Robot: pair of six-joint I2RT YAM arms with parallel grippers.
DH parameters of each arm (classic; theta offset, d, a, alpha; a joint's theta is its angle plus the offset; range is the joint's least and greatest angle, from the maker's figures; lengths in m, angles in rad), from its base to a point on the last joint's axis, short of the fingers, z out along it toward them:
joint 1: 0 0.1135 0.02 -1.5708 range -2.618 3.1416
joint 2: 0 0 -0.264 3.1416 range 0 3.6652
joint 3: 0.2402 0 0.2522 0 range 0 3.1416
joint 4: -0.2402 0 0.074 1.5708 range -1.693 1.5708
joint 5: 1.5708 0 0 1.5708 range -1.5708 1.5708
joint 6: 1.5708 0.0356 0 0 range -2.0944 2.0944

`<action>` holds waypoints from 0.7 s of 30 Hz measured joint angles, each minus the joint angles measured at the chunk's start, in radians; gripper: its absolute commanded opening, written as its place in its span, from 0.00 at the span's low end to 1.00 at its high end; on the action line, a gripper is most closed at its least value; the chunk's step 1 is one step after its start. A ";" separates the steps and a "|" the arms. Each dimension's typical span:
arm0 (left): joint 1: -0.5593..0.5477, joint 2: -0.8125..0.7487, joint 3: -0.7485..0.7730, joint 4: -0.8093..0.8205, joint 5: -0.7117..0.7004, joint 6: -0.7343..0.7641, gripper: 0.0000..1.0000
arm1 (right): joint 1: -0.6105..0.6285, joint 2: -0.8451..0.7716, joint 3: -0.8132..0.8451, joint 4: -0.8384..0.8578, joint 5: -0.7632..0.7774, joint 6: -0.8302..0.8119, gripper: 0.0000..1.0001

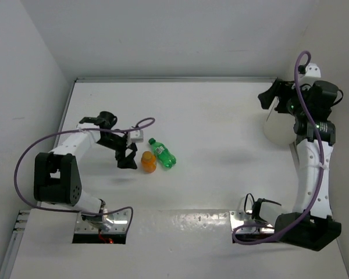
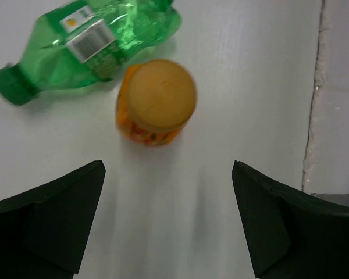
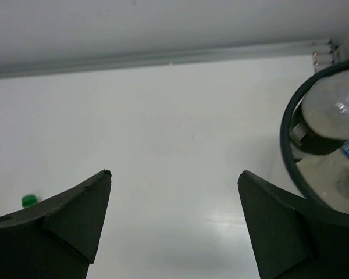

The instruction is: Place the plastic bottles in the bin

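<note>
Gaping wide and empty, like the right gripper, the left gripper faces the orange bottle, probably light and slick: grip mid-body.

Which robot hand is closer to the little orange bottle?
Left. The left gripper is open right beside the orange bottle; the right gripper is far off on the other side, by the bin.

Flat white table, faintly glossy along the 6 o'clock edge. Toward 9 o'clock from centre: small green plastic bottle lying on its side, cap toward 11 o'clock. Squat orange plastic bottle upright just beside it, at its 8 o'clock. Near the 3 o'clock edge: white cylindrical bin with thin black rim.
</note>
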 measured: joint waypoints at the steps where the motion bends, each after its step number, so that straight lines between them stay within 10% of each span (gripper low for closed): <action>1: -0.026 -0.006 -0.021 0.010 -0.005 0.003 0.97 | 0.002 0.004 -0.006 -0.027 -0.011 -0.010 0.88; 21: -0.231 0.006 -0.179 0.435 -0.051 -0.182 0.97 | 0.129 0.018 -0.012 -0.222 -0.028 -0.118 0.88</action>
